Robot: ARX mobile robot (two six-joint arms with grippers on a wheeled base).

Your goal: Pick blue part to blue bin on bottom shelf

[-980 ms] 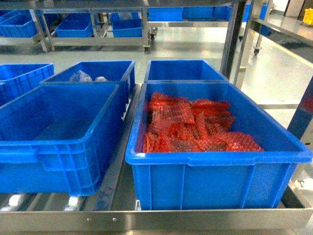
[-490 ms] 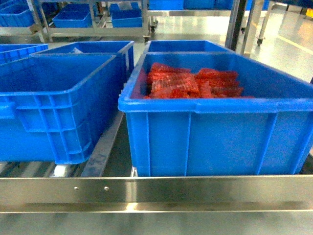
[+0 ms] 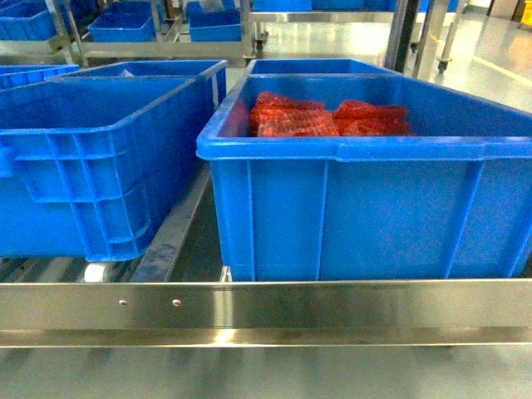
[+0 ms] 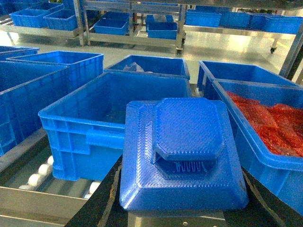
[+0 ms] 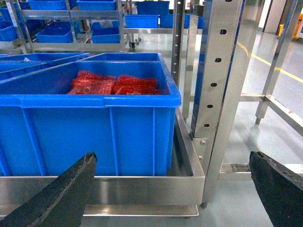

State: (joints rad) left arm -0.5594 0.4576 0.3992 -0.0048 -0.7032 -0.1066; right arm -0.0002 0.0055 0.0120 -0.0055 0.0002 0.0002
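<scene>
The rack point(image 3: 266, 312) fills the head view's foreground, its steel front rail running across below two big blue bins. The right bin point(image 3: 366, 208) stands at the rail and holds red mesh packs point(image 3: 328, 116) heaped toward its back. The left bin point(image 3: 91, 158) sits just beside it, a gap between their walls; its floor is not visible from this low angle. Two more bins point(image 3: 312, 65) stand behind these. White rollers point(image 3: 94, 272) show under the left bin's corner. In the background, other shelves carry small blue bins point(image 3: 125, 21). No arm appears in the head view.

In the left wrist view the blue part point(image 4: 182, 153) fills the lower middle: a flat, square, ribbed piece with bevelled edges and a raised octagonal cap. It lies across the left gripper point(image 4: 177, 220), whose dark fingers point(image 4: 102, 201) show only as slivers at the part's lower edges. The jaws seem closed against the part, carrying it in front of the left bin point(image 4: 113, 127) and above the rail.

The right gripper point(image 5: 173, 189) hangs before the right bin point(image 5: 90, 127) and an upright post point(image 5: 222, 80). Its two dark fingers point(image 5: 57, 198) sit at the frame's far corners, jaws spread wide, holding and touching nothing.
</scene>
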